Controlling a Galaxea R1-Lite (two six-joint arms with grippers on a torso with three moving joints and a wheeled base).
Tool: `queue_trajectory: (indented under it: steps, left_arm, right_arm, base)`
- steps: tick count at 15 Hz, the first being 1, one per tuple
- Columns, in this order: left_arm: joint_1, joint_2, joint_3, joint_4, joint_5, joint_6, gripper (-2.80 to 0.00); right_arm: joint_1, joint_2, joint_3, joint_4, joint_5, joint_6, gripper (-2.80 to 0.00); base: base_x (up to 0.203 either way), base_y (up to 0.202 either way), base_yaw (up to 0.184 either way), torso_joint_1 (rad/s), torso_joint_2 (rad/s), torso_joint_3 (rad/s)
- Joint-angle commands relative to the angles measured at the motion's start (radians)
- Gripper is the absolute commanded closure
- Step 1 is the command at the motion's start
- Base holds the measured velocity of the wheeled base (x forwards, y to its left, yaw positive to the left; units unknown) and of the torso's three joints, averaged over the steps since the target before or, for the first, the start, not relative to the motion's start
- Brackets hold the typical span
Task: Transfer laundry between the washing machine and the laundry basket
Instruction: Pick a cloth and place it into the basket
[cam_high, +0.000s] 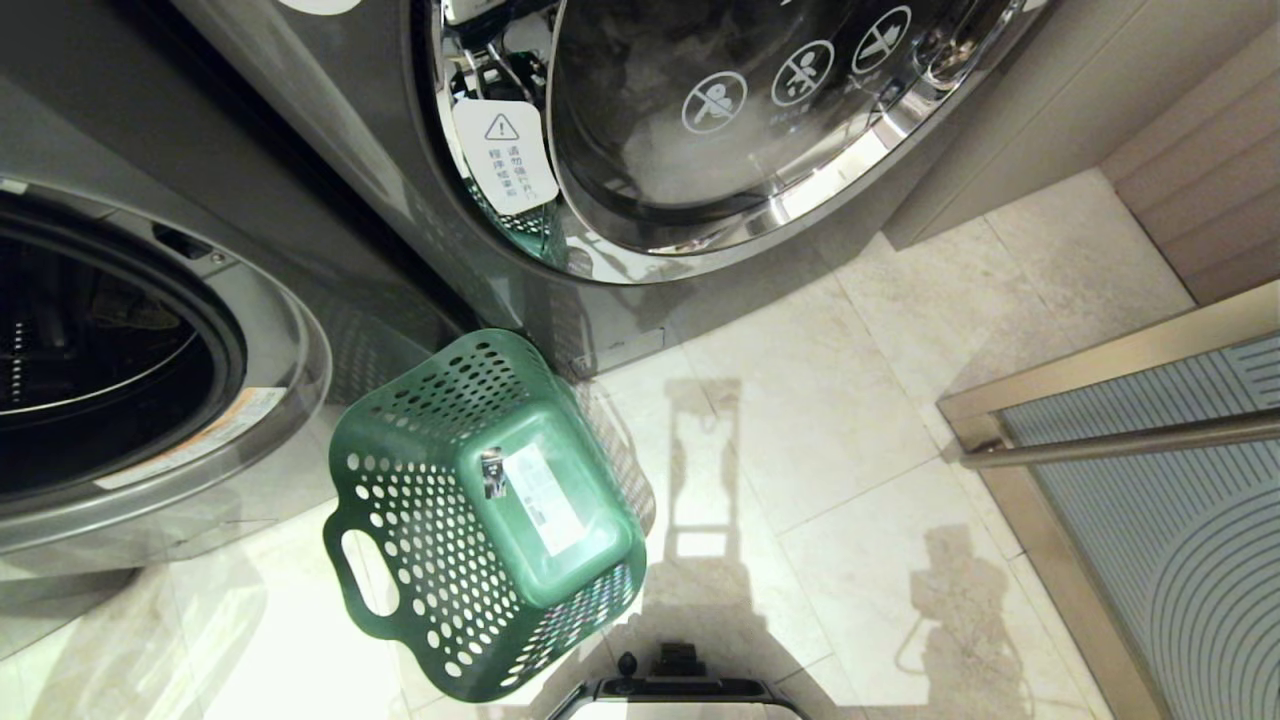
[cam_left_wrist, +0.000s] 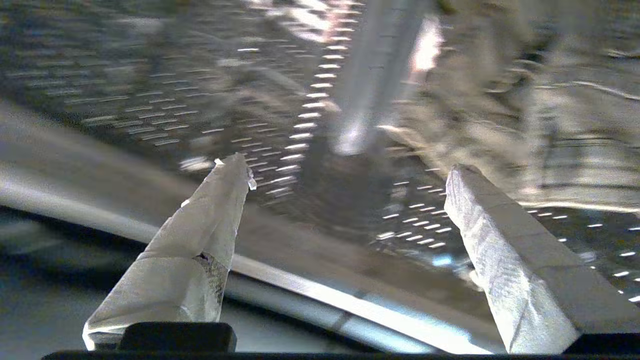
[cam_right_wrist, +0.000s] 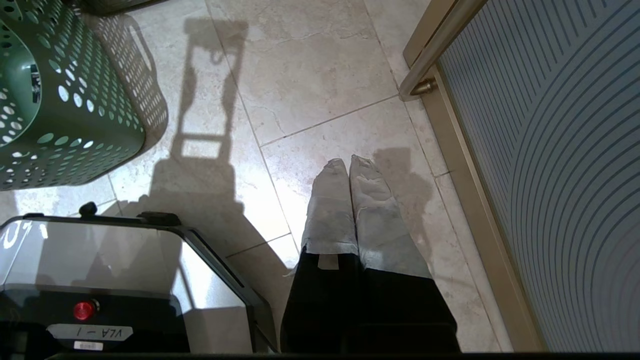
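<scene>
My left gripper (cam_left_wrist: 345, 175) stands spread wide inside the drum, facing the laundry (cam_left_wrist: 465, 100) for pickup; my right gripper (cam_right_wrist: 348, 167) hangs pressed together over the floor.

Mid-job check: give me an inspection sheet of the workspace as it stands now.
Surface: pale tiled floor, shadows across it.
Job's things: laundry basket upright, sticker base showing, no cloth seen in it; washing machine door open; laundry apparently pale cloth inside the drum.
Clutter: nothing seen.
Grippers: left gripper open, facing the drum; right gripper shut, parked above the floor.
Cables: nothing seen.
Surroundings: second washer at top centre, glass door at right.
</scene>
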Motion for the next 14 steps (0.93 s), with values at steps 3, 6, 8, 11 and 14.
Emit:
queue_trajectory:
  steps: [3, 6, 8, 11, 14]
  left_arm:
    - [0.078, -0.185, 0.227, -0.001, -0.004, -0.001, -2.8]
    - [0.12, -0.266, 0.378, 0.02, -0.004, -0.002, -2.8]
    - [0.135, -0.31, 0.479, 0.028, -0.006, -0.004, -2.8]
    - [0.148, -0.392, 0.619, 0.032, -0.008, -0.007, -2.8]
    - [0.154, -0.482, 0.706, 0.066, -0.008, -0.01, -2.8]
  right_arm:
    - [0.0, 0.0, 0.0, 0.0, 0.001, -0.001, 0.0]
    - [0.0, 0.0, 0.0, 0.0, 0.001, -0.001, 0.0]
    - [0.0, 0.001, 0.0, 0.0, 0.001, -0.001, 0.0]
    - [0.0, 0.0, 0.0, 0.0, 0.001, 0.0, 0.0]
    - [0.0, 0.0, 0.0, 0.0, 0.001, -0.001, 0.0]
  base:
    - [0.0, 0.0, 0.0, 0.0, 0.0, 0.0]
    - [0.0, 0.0, 0.0, 0.0, 0.0, 0.0]
    - [0.0, 0.0, 0.0, 0.0, 0.0, 0.0]
    - [0.0, 0.0, 0.0, 0.0, 0.0, 0.0]
    - [0.0, 0.0, 0.0, 0.0, 0.0, 0.0]
